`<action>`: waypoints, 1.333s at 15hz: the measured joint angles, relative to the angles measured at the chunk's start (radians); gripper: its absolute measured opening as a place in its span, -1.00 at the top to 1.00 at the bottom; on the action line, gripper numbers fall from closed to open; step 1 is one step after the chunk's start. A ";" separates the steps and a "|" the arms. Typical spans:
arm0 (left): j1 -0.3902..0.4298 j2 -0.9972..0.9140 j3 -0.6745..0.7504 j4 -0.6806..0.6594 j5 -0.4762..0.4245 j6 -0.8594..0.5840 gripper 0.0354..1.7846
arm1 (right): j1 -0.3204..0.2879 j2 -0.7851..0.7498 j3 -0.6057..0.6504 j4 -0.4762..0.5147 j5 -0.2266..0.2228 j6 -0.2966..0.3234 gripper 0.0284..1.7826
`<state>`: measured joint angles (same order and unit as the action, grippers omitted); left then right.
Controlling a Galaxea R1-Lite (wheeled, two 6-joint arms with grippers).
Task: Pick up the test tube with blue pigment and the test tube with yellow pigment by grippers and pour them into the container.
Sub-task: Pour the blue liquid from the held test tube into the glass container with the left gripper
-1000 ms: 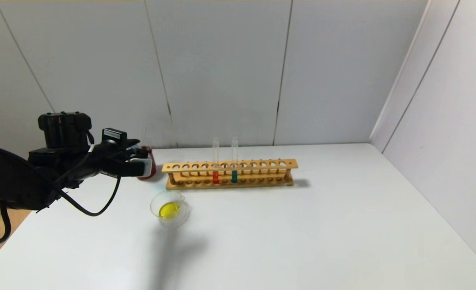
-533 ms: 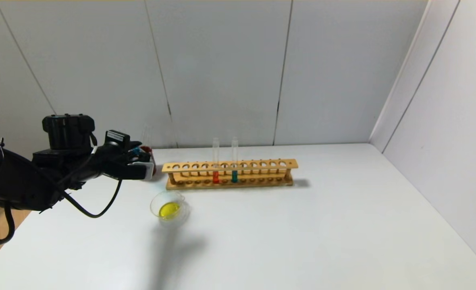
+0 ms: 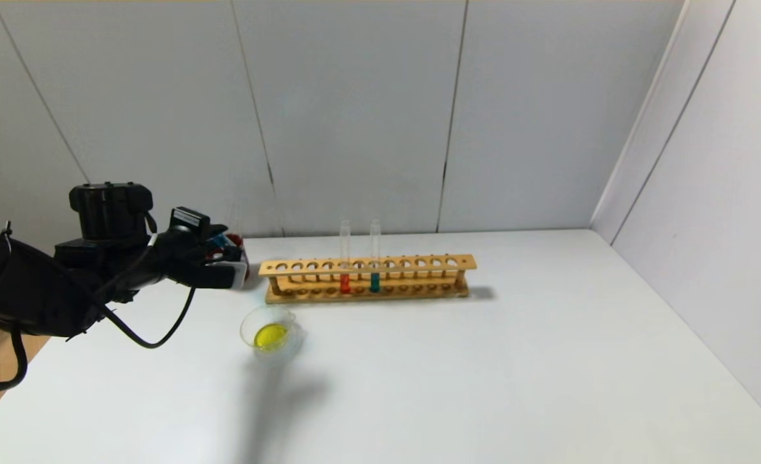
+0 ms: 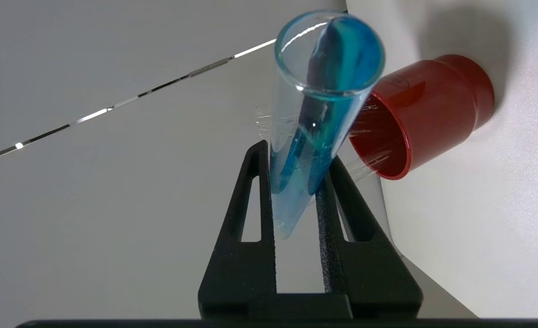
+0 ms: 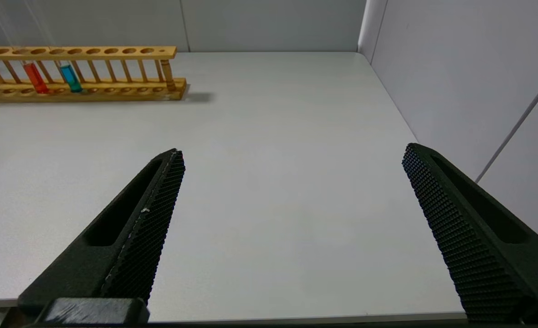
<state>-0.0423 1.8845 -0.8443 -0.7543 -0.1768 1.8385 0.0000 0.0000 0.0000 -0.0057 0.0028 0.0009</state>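
A: What is the setting?
B: A white bench (image 3: 483,361) enclosed by pale grey panel walls (image 3: 354,116).

A: What differs from a second ago?
B: The left gripper (image 3: 229,256) has moved slightly right toward the rack; the rack and beaker have not moved.

A: Which vessels appear, and what do they hold?
B: The container (image 3: 270,334), a low clear beaker, stands in front of the rack's left end with yellow liquid pooled in it. The wooden rack (image 3: 367,278) carries two upright tubes side by side: an orange-red tube (image 3: 345,258) and a teal-blue tube (image 3: 375,256). A dark red cup (image 4: 426,114) stands behind the left gripper, by the back wall.

A: How are the arms posed?
B: The left arm reaches in from the left, level above the bench, its fingers (image 4: 259,200) clamped narrow on the test tube with blue pigment (image 4: 319,118); blue liquid streaks the inside up to the mouth. The right gripper (image 5: 291,155) hangs over the bench's right part, fingers spread wide, holding nothing.
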 joint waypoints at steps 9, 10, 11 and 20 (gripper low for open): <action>0.000 0.025 0.001 -0.030 -0.001 0.006 0.68 | 0.000 0.000 0.000 0.000 0.000 0.000 -0.96; 0.000 0.025 0.001 -0.029 -0.002 0.006 0.68 | 0.000 0.000 0.000 0.000 0.000 -0.001 -0.96; -0.002 0.026 0.001 -0.030 -0.001 0.006 0.68 | 0.000 0.000 0.000 0.000 0.000 0.000 -0.96; -0.022 0.021 0.024 -0.052 0.000 0.043 0.68 | 0.000 0.000 0.000 0.000 0.000 0.000 -0.96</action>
<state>-0.0643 1.9051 -0.8202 -0.8066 -0.1770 1.8819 0.0000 0.0000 0.0000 -0.0057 0.0028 0.0004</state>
